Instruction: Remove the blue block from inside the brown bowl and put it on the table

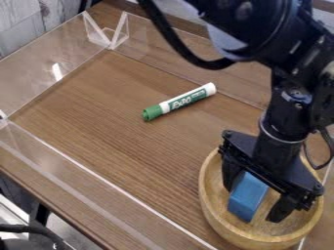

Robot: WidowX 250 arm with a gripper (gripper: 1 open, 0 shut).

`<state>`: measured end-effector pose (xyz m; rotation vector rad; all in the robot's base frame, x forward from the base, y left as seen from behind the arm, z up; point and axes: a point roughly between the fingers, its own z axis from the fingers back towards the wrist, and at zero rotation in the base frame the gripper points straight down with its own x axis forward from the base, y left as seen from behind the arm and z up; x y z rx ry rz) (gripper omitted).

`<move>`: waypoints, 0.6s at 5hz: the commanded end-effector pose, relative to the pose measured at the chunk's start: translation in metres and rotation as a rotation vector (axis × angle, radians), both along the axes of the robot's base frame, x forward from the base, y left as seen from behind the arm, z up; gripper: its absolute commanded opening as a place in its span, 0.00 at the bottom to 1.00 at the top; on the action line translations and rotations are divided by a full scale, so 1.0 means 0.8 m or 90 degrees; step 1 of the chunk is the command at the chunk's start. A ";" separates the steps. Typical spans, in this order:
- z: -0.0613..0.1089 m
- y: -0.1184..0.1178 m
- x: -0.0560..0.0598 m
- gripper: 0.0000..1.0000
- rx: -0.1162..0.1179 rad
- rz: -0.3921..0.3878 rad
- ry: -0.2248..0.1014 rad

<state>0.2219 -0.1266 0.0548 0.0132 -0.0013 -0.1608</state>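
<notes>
1. Bright-blue rectangular block; contained in round tan wooden bowl; not yet lifted out.
2. Black robot gripper; fingers spread, poised over bowl; grasping step apparently in hand; closure around block required next.

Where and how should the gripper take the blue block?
From above, probably, jaws closing across the narrow width of the blue block near mid-length: it is a plain brick lying inside the brown bowl, whose raised rim hampers a sideways approach. The gripper is already over it, open.
</notes>
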 end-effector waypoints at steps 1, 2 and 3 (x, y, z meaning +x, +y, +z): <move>0.001 -0.001 0.007 1.00 -0.009 -0.005 -0.021; -0.006 0.000 0.008 1.00 -0.011 -0.008 -0.023; -0.011 0.002 0.009 0.00 -0.012 -0.012 -0.026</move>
